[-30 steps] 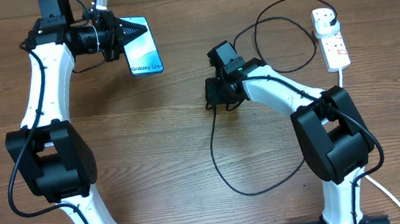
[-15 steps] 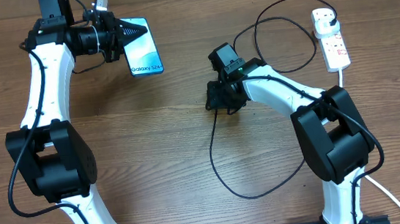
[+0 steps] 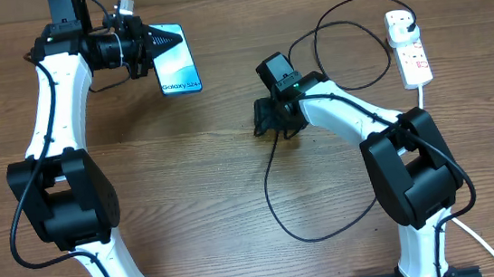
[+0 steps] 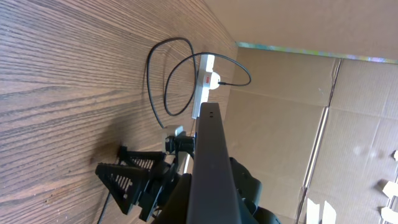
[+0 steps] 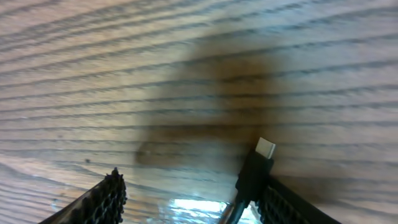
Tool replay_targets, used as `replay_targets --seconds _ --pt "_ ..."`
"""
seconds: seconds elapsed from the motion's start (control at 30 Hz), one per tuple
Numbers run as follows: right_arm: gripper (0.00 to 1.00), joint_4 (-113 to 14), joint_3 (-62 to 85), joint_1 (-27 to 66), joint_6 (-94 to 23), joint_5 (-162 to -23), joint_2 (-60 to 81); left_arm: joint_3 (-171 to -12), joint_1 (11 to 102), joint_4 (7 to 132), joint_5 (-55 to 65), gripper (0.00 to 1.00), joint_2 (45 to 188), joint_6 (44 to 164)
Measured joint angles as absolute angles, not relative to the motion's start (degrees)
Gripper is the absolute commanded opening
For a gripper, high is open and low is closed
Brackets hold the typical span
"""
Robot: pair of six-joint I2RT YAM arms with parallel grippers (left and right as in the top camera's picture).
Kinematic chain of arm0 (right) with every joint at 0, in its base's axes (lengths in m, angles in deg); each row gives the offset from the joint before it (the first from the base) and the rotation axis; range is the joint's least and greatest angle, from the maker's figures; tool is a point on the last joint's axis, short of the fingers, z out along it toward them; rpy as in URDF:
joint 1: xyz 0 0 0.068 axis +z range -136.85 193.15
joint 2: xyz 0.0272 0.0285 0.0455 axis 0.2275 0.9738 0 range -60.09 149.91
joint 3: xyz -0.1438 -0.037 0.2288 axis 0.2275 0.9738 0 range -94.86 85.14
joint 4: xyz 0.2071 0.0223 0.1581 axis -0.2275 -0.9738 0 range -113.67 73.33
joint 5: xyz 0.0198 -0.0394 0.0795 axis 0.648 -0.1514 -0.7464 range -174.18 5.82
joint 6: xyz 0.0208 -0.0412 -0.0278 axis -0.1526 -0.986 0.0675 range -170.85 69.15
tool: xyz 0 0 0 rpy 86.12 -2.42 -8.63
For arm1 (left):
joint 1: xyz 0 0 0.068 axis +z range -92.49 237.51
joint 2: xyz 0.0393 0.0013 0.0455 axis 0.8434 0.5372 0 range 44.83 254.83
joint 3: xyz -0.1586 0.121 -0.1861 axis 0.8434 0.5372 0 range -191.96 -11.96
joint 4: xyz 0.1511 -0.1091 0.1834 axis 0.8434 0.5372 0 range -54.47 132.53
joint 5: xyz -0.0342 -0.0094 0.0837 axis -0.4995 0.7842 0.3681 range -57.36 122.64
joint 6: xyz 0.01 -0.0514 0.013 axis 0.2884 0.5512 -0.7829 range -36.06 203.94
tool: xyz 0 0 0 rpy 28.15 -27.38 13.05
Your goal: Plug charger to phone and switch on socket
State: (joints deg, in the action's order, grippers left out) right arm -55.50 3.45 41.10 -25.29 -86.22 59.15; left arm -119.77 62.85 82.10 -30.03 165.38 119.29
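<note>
My left gripper (image 3: 158,42) is shut on the phone (image 3: 176,59), a blue-white screen reading "Galaxy S24+", at the far left of the table. In the left wrist view the phone (image 4: 210,155) shows edge-on between the fingers (image 4: 186,190). My right gripper (image 3: 269,121) is low on the table at the centre, over the black charger cable (image 3: 268,186). In the right wrist view its fingers (image 5: 193,190) are apart, and the connector tip (image 5: 261,155) lies against the right finger, not clamped. The white socket (image 3: 409,50) lies at the far right with the white plug (image 3: 402,22) in it.
The charger cable loops from the plug across the far right and curls toward the front centre (image 3: 316,236). A thick white cord (image 3: 474,235) runs off the front right. A cardboard wall (image 4: 298,74) stands behind the table. The socket also shows in the left wrist view (image 4: 200,87).
My right gripper has shifted slightly at the cable, and the cable's slack below it has swung a little to the right. The left arm and the phone have not moved.
</note>
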Motion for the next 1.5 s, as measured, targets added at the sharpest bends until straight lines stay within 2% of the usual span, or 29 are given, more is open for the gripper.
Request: replay_targets --seconds 0.27,0.43,0.57,0.87,1.27,1.33,1.37,1.5 --pt "0.73 -59.1 3.3 41.1 -22.1 -84.3 58.8 -119.8 62.8 82.1 -30.0 0.04 165.4 119.3" --pt "0.52 -63.5 2.8 41.0 -22.6 -83.7 58.8 -119.8 62.8 82.1 -30.0 0.04 165.4 119.3" --pt "0.48 -70.1 2.5 40.9 -23.2 -81.8 58.9 -119.8 62.8 82.2 -30.0 0.04 165.4 119.2" --pt "0.49 -71.5 2.2 40.9 -23.9 -79.6 58.9 -119.8 62.8 82.3 -29.9 0.04 165.4 118.4" --pt "0.47 -63.2 2.3 40.7 -16.9 -96.1 59.9 -119.8 62.8 82.3 -30.1 0.04 165.4 117.8" --pt "0.42 -62.2 2.2 40.6 -16.2 -98.3 60.2 -119.8 62.8 82.3 -30.1 0.04 165.4 117.6" --pt "0.35 -61.7 2.2 40.5 -15.8 -99.2 60.4 -119.8 62.8 82.3 -30.2 0.04 165.4 117.5" --pt "0.14 -59.8 2.2 40.4 -14.5 -102.0 61.2 -119.8 62.8 82.2 -30.3 0.04 165.4 117.0"
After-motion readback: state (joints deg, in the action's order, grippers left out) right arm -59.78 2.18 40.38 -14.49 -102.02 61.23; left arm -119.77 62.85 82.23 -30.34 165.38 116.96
